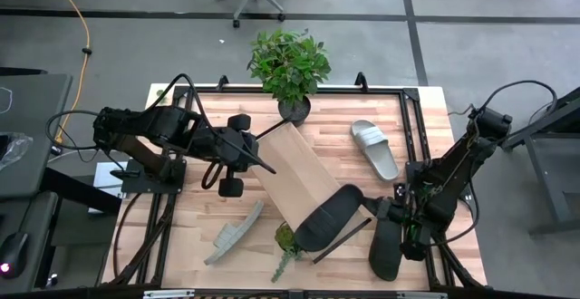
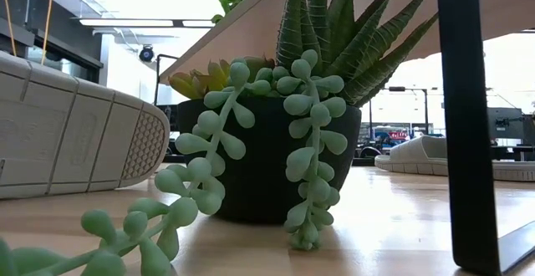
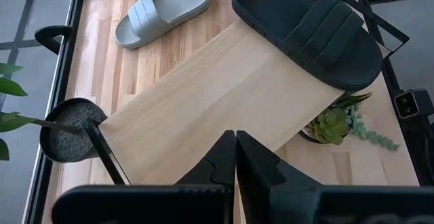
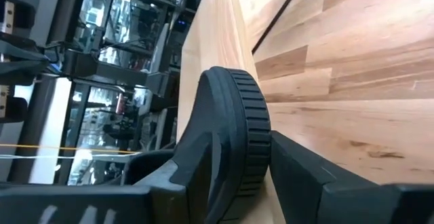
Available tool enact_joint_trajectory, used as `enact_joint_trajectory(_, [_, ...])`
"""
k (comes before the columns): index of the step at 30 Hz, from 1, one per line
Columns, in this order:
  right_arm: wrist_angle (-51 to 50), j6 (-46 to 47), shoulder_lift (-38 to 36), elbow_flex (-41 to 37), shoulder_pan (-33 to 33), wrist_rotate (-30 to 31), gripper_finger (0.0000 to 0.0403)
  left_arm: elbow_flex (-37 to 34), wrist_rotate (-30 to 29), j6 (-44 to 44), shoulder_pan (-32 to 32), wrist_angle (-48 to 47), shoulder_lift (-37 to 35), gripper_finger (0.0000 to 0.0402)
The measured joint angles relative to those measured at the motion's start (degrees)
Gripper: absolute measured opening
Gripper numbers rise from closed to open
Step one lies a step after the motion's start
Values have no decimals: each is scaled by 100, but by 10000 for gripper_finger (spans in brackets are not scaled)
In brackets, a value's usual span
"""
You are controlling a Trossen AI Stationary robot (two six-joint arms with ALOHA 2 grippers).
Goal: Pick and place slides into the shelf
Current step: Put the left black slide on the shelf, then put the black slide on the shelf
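From my remote seat, the shelf (image 1: 294,174) sits diagonally across the middle of the tabletop (image 1: 399,122), and it's standing on its black legs: its far end is by the big leafy plant pot (image 1: 294,109), while its near end stands beside a small succulent pot (image 2: 259,163) that fills the low view. One black slide (image 1: 328,217) is lying on the near-right end of the shelf board, and my right gripper (image 1: 373,207) is right at its right-hand end. In the right wrist view the black slide's ribbed sole edge sits between the two fingers (image 4: 319,176), with the fingers partly spread around it; I honestly can't tell whether they're pinching it or just framing it. The second black slide (image 1: 385,247) is on the tabletop just right of the shelf, near the front edge, under the right arm. One grey slide (image 1: 375,149) lies flat on the far right of the tabletop, well apart from the shelf. The other grey slide (image 1: 234,232) is on its side at the near left, sole showing in the low view. My left gripper (image 1: 263,165) hovers over the left edge of the shelf with its fingers pressed together, holding nothing.
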Motion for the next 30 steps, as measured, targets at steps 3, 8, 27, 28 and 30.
enact_joint_trajectory(3, [-1,1,-2,0,4,-9,131,0,0,0,0,0,0,3])
enact_joint_trajectory(8, [-63,43,-4,0,12,-133,131,0,0,1,0,0,0,3])
enact_joint_trajectory(27, [-1693,91,-1052,0,54,-469,131,0,-55,44,11,-1,0,3])
enact_joint_trajectory(28, [-1826,100,-1122,0,16,-470,131,0,-55,44,11,0,0,3])
enact_joint_trajectory(30, [-2052,81,-1274,0,-62,-442,131,0,-57,44,11,0,0,3])
